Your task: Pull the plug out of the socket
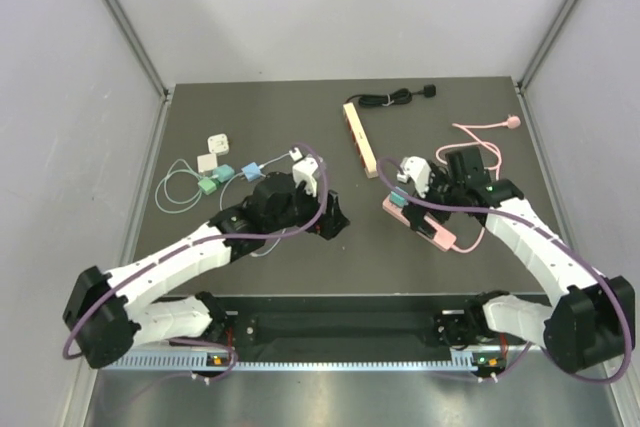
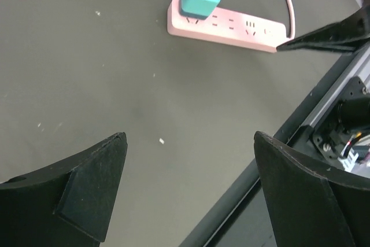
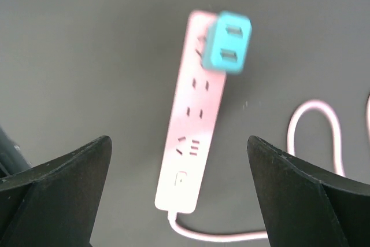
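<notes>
Pink power strip (image 1: 421, 220) lies flat on the bench (image 1: 260, 112), right of centre and angled across it. Its pink cord (image 1: 482, 136) leaves the near end and loops away toward the back right corner.

Teal plug (image 3: 227, 43) is seated in the socket at the end of the strip farthest from the cord. It stands upright above the strip's face, with two slots showing on its own top. Not pulled.

Right claw (image 3: 182, 195): jaws wide, nothing between them. It is over the strip. In the right wrist view the strip runs lengthwise down the gap between the fingers and the plug sits at the far end. That view is blurred, but the claw is several centimetres above the strip.

Left claw (image 2: 185, 192): jaws wide, holding nothing. It is over bare bench near the middle, well apart from the strip, with the strip and plug ahead of it.

Elsewhere: a beige power strip (image 1: 360, 137) with a black cord (image 1: 396, 98) lies toward the back. A cluster of small white, green and blue adapters (image 1: 214, 169) with thin cables lies on the left side.
</notes>
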`<state>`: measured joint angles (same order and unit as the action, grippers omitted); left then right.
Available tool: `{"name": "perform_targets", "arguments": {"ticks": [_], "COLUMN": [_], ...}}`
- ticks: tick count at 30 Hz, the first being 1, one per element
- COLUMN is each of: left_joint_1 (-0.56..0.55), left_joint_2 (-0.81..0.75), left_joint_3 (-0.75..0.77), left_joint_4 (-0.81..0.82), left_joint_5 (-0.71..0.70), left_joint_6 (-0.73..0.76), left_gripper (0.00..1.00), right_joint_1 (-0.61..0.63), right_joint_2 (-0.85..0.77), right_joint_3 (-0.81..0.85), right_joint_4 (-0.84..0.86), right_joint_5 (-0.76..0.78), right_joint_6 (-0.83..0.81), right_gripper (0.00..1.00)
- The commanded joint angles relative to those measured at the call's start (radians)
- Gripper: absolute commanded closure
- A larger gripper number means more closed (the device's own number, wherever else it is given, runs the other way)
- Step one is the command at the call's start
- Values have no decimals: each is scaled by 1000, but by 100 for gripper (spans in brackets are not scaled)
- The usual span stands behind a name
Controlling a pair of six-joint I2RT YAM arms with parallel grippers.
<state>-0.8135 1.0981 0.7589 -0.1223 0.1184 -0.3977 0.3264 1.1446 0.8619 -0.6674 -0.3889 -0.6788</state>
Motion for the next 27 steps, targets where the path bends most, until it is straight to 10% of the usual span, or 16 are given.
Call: {"name": "perform_targets", "arguments": {"ticks": [1,10,18,27], "left_joint_1": [-3,-1,-33,-78], "left_joint_2": [87,367,583,720], "left_joint_3": [80,204,371,525], "left_joint_4": [171,265,297,185], "left_joint_5": [26,53,76,-46], "left_joint_6": [-36,-53,-24,71], "left_gripper": [5,11,16,18], "right_joint_1": [-70,-228,-392,-395], "right_joint_2": [-51,-14,168,565], "right_joint_3": [-47,-27,69,304], "right_joint_4": [116,83,-145,-661], "right_joint_5": [25,-39,-401,-677], "right_joint_6": [41,79,-22,-473], "right_gripper": [0,10,98,100]}}
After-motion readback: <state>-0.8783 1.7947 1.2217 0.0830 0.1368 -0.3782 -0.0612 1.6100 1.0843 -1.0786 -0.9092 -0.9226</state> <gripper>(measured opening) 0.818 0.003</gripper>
